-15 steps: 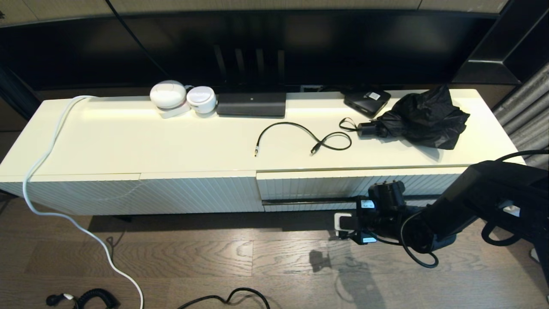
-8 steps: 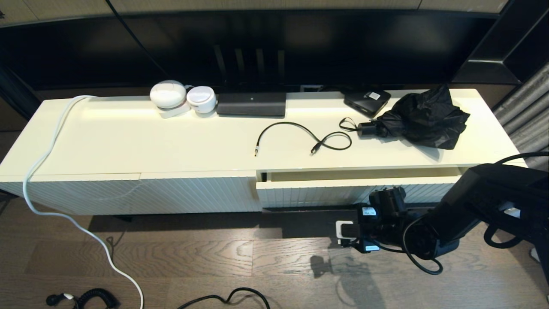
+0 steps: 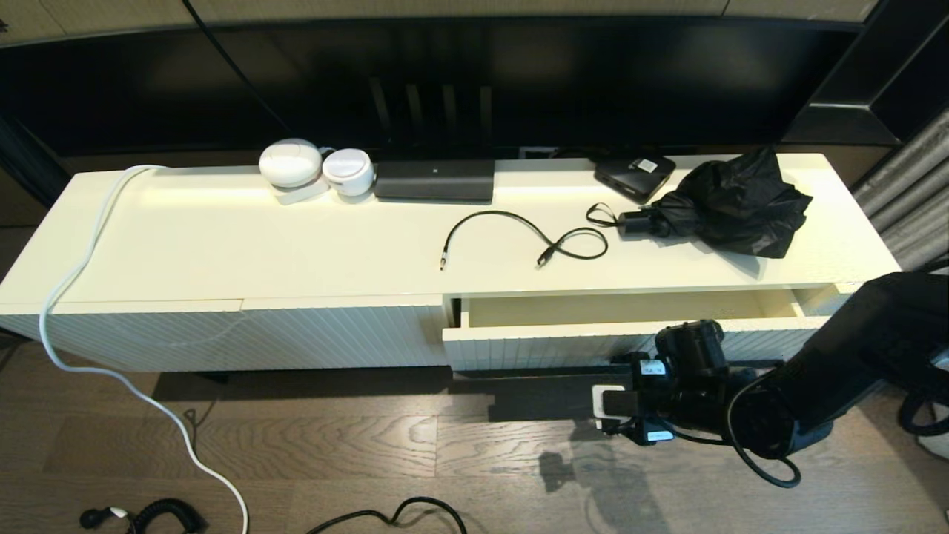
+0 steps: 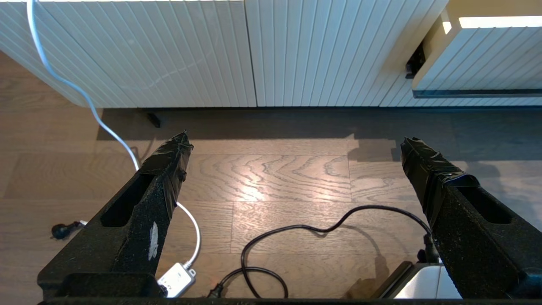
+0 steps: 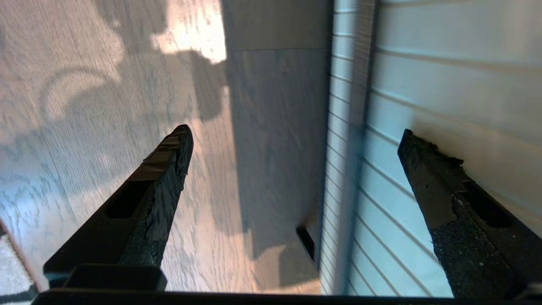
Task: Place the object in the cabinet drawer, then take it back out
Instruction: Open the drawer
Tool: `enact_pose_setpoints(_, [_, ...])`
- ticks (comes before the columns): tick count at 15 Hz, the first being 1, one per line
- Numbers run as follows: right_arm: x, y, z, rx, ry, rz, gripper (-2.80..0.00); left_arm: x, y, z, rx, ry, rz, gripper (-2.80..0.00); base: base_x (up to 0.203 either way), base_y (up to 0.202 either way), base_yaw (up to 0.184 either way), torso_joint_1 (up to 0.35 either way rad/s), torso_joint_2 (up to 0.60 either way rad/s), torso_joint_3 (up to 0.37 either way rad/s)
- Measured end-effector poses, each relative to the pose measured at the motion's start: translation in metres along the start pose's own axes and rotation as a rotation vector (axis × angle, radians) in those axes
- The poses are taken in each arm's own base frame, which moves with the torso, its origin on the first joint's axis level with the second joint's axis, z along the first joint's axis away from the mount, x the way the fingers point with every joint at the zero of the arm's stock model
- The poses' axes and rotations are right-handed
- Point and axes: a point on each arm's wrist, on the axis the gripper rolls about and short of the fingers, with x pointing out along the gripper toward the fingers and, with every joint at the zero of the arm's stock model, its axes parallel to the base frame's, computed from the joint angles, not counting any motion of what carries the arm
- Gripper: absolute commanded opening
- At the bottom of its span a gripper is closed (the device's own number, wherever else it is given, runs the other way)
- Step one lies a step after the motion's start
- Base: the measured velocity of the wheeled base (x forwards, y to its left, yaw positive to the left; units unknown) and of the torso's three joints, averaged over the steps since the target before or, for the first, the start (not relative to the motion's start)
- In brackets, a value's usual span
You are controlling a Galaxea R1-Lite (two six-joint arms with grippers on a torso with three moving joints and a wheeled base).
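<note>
Drawer: you have the cabinet drawer [image 3: 593, 337] part-way out at the right end of the cabinet front, its cream inside showing bare below the cabinet top's [image 3: 222, 245] front edge.
Right gripper: the right gripper [image 5: 292, 140] sits low at the drawer's ribbed front, jaws spread wide and holding nothing; one finger lies against the ribs, the other over the floor, with the black bar handle [image 5: 358, 106] running between them.
Left gripper: the left gripper [image 4: 292, 146] hangs parked above the wooden floor [image 4: 271, 182] in front of the cabinet, jaws wide apart and empty.
Object: you likely mean the black cable [image 3: 519, 237] or the folded umbrella [image 3: 730, 200]; both lie on the cabinet top, toward its right end, neither in the drawer.
Risk: with the jaws only straddling the handle, a slanted pull could let the bar slip free or skew the drawer.
Risk: the opening looks narrow; a bulky item lowered now may catch on the cabinet top's front edge.
</note>
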Motion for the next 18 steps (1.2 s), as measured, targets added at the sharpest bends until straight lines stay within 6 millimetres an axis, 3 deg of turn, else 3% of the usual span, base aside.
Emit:
enact_pose_setpoints(4, [-0.032, -0.001, 0.003, 0.000, -0.008, -0.015, 0.00, 0.000, 0.000, 0.000, 0.000, 0.000, 0.000, 0.00, 0.000, 0.000, 0.000, 0.000, 0.00, 0.000])
enact_pose_setpoints(5, [-0.048, -0.001, 0.004, -0.001, -0.011, -0.022, -2.80, 0.000, 0.000, 0.000, 0.000, 0.000, 0.000, 0.00, 0.000, 0.000, 0.000, 0.000, 0.00, 0.000])
enact_pose_setpoints(11, [-0.176, -0.002, 0.009, 0.004, -0.002, -0.031, -2.80, 0.000, 0.000, 0.000, 0.000, 0.000, 0.000, 0.00, 0.000, 0.000, 0.000, 0.000, 0.00, 0.000])
enact_pose_setpoints(13, [-0.210, -0.004, 0.011, 0.024, 0.011, 0.006, -2.80, 0.000, 0.000, 0.000, 0.000, 0.000, 0.000, 0.00, 0.000, 0.000, 0.000, 0.000, 0.00, 0.000])
enact_pose_setpoints(16, [-0.232, -0.019, 0.016, 0.071, 0.022, 0.040, -2.80, 0.000, 0.000, 0.000, 0.000, 0.000, 0.000, 0.00, 0.000, 0.000, 0.000, 0.000, 0.00, 0.000])
enact_pose_setpoints(18, [-0.223, -0.036, 0.021, 0.086, 0.024, 0.049, -2.80, 0.000, 0.000, 0.000, 0.000, 0.000, 0.000, 0.00, 0.000, 0.000, 0.000, 0.000, 0.00, 0.000])
